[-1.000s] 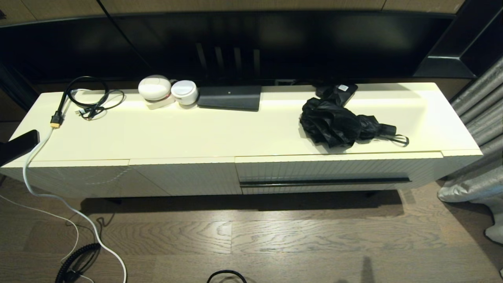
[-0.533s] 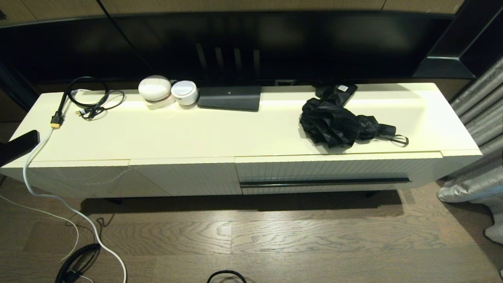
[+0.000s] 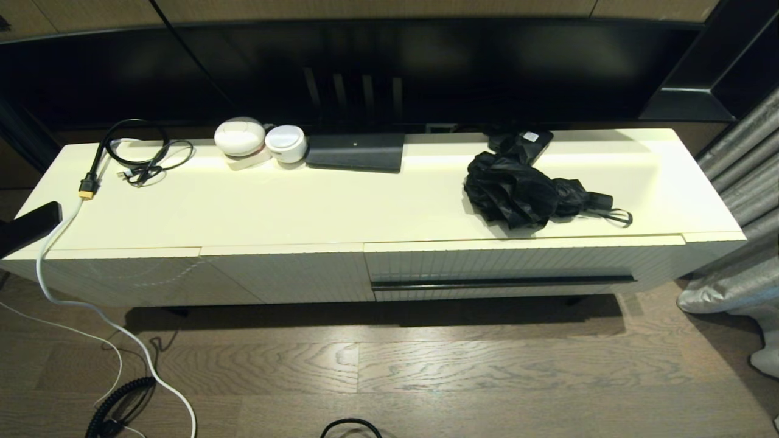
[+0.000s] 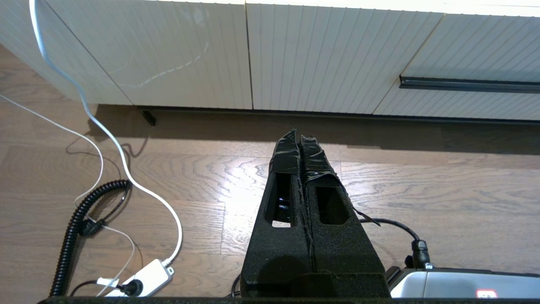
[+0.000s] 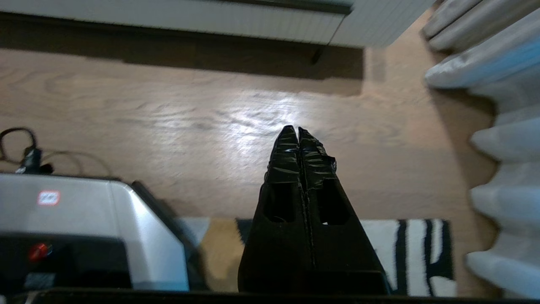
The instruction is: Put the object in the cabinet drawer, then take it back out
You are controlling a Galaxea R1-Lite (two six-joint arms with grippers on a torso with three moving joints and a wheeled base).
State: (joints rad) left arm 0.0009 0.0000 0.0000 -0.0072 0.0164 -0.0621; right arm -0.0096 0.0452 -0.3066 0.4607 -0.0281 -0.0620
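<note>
The black folding umbrella (image 3: 523, 191) lies on the right part of the cream cabinet top (image 3: 304, 207), bunchy fabric to the left, short handle (image 3: 599, 199) and thin wrist loop (image 3: 621, 217) to the right. Just below it the ribbed drawer (image 3: 523, 261) is closed, its long dark handle bar (image 3: 502, 282) across the front. The bar (image 4: 468, 84) also shows in the left wrist view. My left gripper (image 4: 299, 135) hangs shut and empty above the wooden floor, well short of the cabinet. My right gripper (image 5: 297, 130) is likewise shut over the floor. Neither arm appears in the head view.
A small flat black box with a white label (image 3: 529, 143) lies behind the umbrella. Further left are a flat dark device (image 3: 356, 151), two white round gadgets (image 3: 239, 137) and coiled cables (image 3: 143, 152). A white cord (image 3: 45, 267) hangs to the floor. Grey curtains (image 3: 742, 182) stand right.
A thin dark shadow on the floor at the bottom right of the head view has gone. The umbrella and the drawer have not moved.
</note>
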